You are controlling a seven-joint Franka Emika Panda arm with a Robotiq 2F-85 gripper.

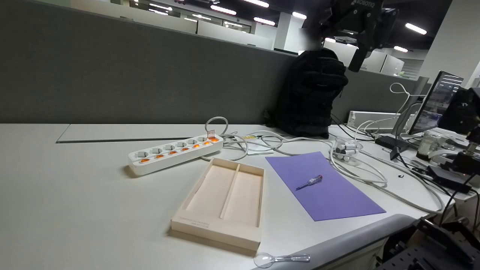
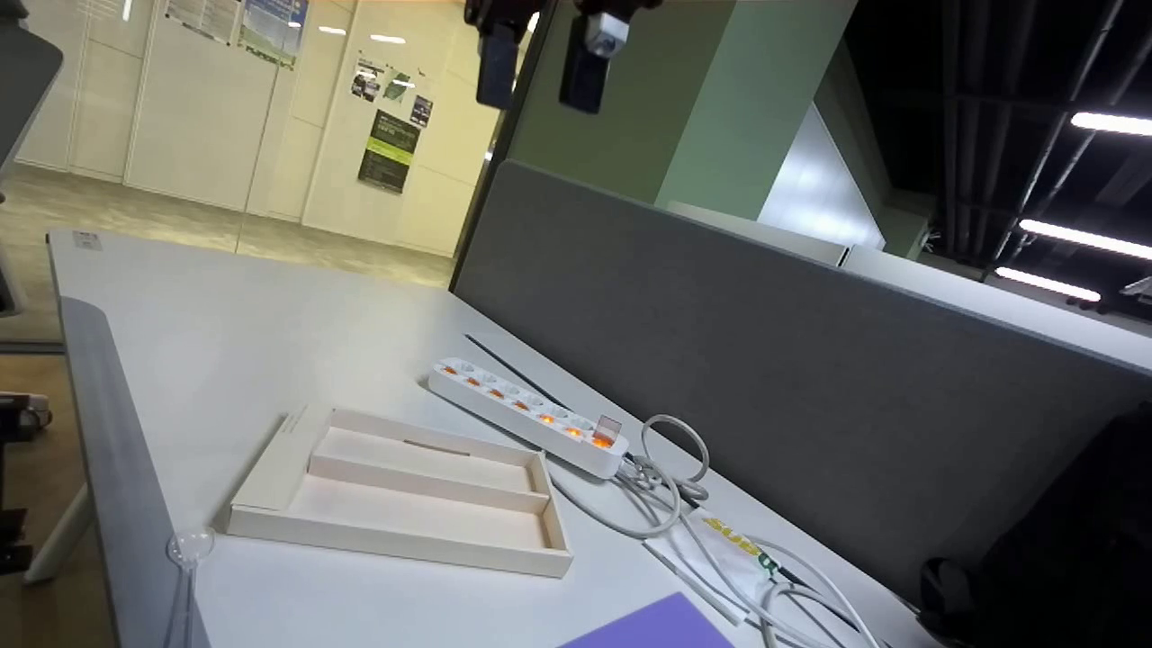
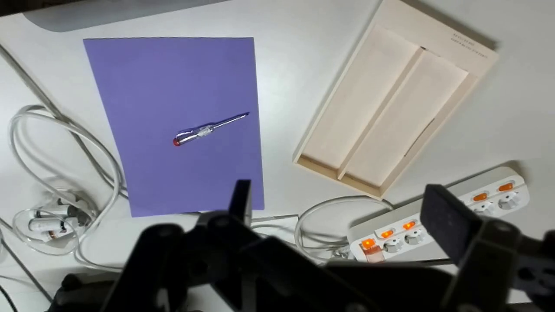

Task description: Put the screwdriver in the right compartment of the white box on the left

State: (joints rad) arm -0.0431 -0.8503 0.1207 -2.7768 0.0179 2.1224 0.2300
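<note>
The screwdriver lies on the purple sheet; the wrist view shows its clear handle with a red end and thin shaft. It is out of view in an exterior view. The white box is a shallow cream tray with a central divider, left of the sheet; it also shows in an exterior view and the wrist view. Its right compartment is the half nearer the sheet and looks empty in the wrist view. My gripper is open and empty, high above the desk.
The purple sheet lies flat on the desk. A white power strip with orange switches stands behind the box, with loose cables. A clear plastic spoon lies at the front edge. A black backpack leans on the grey partition.
</note>
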